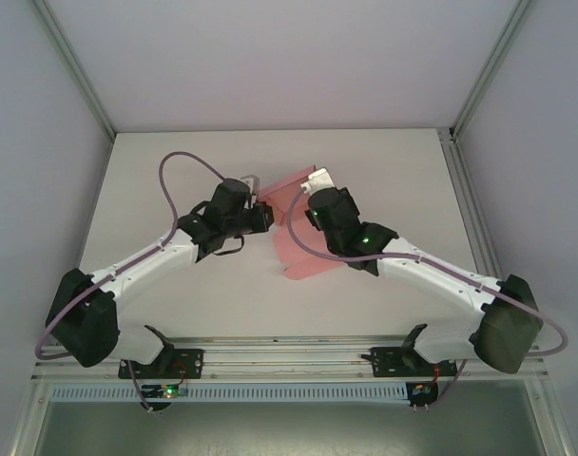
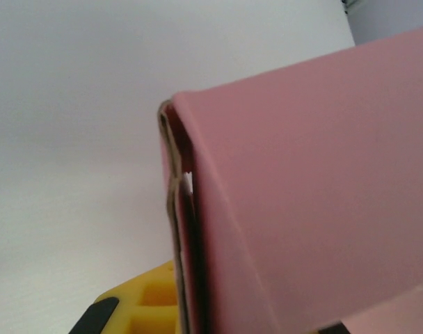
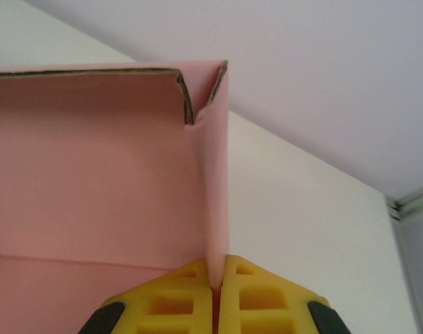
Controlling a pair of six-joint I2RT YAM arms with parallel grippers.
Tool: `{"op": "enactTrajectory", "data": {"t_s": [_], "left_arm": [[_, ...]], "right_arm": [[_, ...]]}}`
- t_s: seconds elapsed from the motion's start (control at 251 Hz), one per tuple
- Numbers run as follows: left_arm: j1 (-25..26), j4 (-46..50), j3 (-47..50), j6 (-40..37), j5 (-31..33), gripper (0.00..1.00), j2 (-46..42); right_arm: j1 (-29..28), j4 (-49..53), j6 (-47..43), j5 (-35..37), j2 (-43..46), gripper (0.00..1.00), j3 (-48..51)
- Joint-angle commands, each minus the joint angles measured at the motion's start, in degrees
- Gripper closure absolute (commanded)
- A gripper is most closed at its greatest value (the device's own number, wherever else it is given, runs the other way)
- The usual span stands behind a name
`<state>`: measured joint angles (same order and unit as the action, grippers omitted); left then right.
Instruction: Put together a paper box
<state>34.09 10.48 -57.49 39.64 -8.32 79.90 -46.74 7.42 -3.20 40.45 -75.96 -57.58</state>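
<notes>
My left end effector (image 1: 259, 201) reaches in from the left of the tabletop (image 1: 175, 171). It is pressed together on a doubled wall of the paper box (image 1: 294, 256). In the left wrist view that wall's raw edge runs down beside my yellow pad (image 2: 145, 296) (the other pad is hidden behind the card).

The box sits mid-tabletop between my two arms, partly folded. Its long axis runs roughly from left to right, and an unfolded panel trails towards me.

On the right, my right end effector (image 3: 215, 278) is closed tight, pinching a thin upright side wall. That wall rises straight away from the pads to a tucked corner at the top.

Both arms are already touching the box, so neither is nearer. I judge the next fold turns on the box lying inward of each grip: to the right of my left one and to the left of my right one.
</notes>
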Motion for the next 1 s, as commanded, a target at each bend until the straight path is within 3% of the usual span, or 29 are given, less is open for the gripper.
{"op": "enactTrajectory", "data": {"t_s": [0.0,0.06,0.211,0.287,0.571,0.838,0.998], "left_arm": [[1.61,10.70,-3.33,6.73,6.99,1.00,0.42],[2.80,13.53,-4.80,9.40,10.39,1.00,1.02],[4.45,26.43,-9.67,16.86,28.10,1.00,4.62],[4.33,32.02,-12.22,20.21,31.57,1.00,7.17],[4.47,44.71,-20.32,25.49,36.11,1.00,16.44],[4.62,43.68,-19.59,24.84,37.66,1.00,15.00],[4.63,42.55,-18.98,23.98,36.50,1.00,13.96]], "right_arm": [[1.08,-3.00,1.49,15.58,-1.65,0.96,0.96],[1.30,-2.99,1.69,18.22,-2.62,0.98,0.89],[1.04,-1.34,4.14,24.34,-3.50,1.00,0.33],[0.61,-1.26,4.62,27.16,-3.13,1.00,0.45],[-0.28,0.47,4.94,35.85,-5.35,1.00,-0.85],[-0.27,0.65,3.09,41.09,-6.33,1.00,-1.12],[-0.35,0.75,4.65,37.99,-6.13,1.00,-0.92]]}}
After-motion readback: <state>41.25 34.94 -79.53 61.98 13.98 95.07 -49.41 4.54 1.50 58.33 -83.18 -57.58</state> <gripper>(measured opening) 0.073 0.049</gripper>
